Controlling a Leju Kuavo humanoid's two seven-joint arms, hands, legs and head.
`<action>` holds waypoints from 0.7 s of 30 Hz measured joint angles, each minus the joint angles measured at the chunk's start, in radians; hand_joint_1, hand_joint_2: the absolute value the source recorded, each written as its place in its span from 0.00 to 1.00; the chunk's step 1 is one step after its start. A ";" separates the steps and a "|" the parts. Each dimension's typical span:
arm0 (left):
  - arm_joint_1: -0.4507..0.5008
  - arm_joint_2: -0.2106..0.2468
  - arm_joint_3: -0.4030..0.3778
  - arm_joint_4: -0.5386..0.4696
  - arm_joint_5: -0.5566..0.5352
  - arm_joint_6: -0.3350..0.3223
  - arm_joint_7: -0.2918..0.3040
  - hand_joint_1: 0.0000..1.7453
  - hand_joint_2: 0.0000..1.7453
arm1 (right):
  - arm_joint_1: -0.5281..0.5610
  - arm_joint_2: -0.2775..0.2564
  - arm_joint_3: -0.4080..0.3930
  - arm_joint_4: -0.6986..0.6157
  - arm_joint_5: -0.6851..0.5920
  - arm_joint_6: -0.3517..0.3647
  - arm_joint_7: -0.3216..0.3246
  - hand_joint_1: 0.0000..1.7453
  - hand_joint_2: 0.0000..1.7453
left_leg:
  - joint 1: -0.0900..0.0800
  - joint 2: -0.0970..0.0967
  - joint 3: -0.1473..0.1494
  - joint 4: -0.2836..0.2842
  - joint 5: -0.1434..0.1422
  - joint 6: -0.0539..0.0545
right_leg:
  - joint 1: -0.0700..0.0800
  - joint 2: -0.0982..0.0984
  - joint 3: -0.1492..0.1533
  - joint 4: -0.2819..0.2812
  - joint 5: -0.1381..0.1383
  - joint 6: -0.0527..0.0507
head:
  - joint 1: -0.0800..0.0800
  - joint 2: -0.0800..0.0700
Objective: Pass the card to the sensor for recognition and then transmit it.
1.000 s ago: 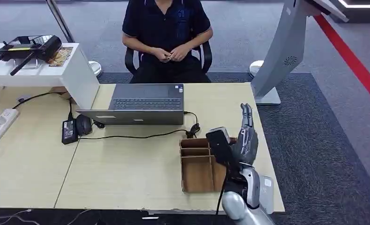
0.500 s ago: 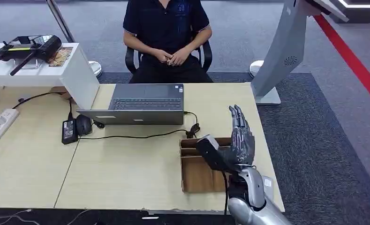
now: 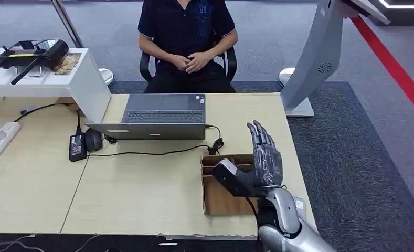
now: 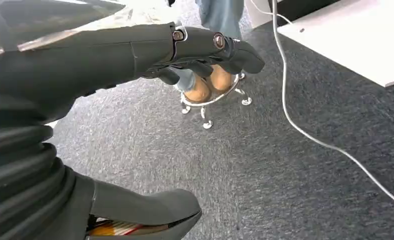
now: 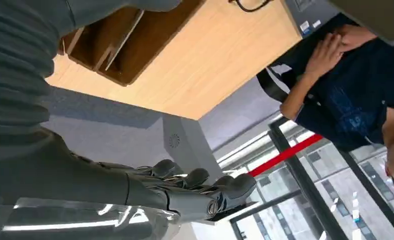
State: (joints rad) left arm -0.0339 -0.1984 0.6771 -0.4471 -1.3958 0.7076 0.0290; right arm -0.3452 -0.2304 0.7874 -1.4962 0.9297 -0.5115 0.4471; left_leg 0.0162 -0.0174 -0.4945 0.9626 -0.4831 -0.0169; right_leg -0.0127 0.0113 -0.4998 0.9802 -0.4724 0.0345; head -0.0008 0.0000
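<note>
My right hand (image 3: 259, 165) is raised over the right end of the wooden table (image 3: 141, 194), fingers straight and pointing away from me, thumb spread out to the left. It holds nothing and hovers above a brown cardboard tray (image 3: 218, 202) with divided compartments. In the right wrist view the same hand (image 5: 185, 192) shows empty, with the tray (image 5: 120, 45) close by. A small white flat thing (image 3: 299, 203), possibly the card, lies at the table's right front edge, partly hidden by my arm. My left hand (image 4: 135, 55) hangs over grey carpet, fingers apart and empty.
A person (image 3: 186, 42) sits across the table with hands clasped, behind an open laptop (image 3: 162, 115). A cable, a mouse (image 3: 93, 139) and a power adapter (image 3: 77, 147) lie to its left. A grey kiosk stand (image 3: 315, 58) rises off the far right corner.
My right hand has shifted left and closer to me. The person and the things on the table have stayed put.
</note>
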 joint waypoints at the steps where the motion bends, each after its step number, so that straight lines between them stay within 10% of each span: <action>1: 0.000 0.000 0.000 0.000 0.000 0.000 0.000 0.00 1.00 | -0.003 -0.004 0.007 -0.005 0.003 0.014 0.004 0.00 1.00 | 0.000 0.000 0.000 0.000 0.000 0.000 | 0.000 0.000 0.000 0.000 0.000 0.000 | 0.000 0.000; 21: -0.001 0.006 0.000 0.008 -0.005 0.000 -0.009 0.00 1.00 | -0.046 -0.070 0.085 -0.056 0.002 0.173 0.058 0.00 1.00 | 0.000 0.000 0.000 0.000 0.000 0.000 | 0.000 0.000 0.000 0.000 0.000 0.000 | 0.000 0.000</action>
State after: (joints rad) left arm -0.0347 -0.1919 0.6775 -0.4391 -1.4008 0.7076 0.0202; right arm -0.3915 -0.3002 0.8724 -1.5522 0.9312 -0.3388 0.5047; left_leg 0.0162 -0.0173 -0.4946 0.9626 -0.4831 -0.0169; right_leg -0.0127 0.0114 -0.5001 0.9802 -0.4724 0.0345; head -0.0011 0.0000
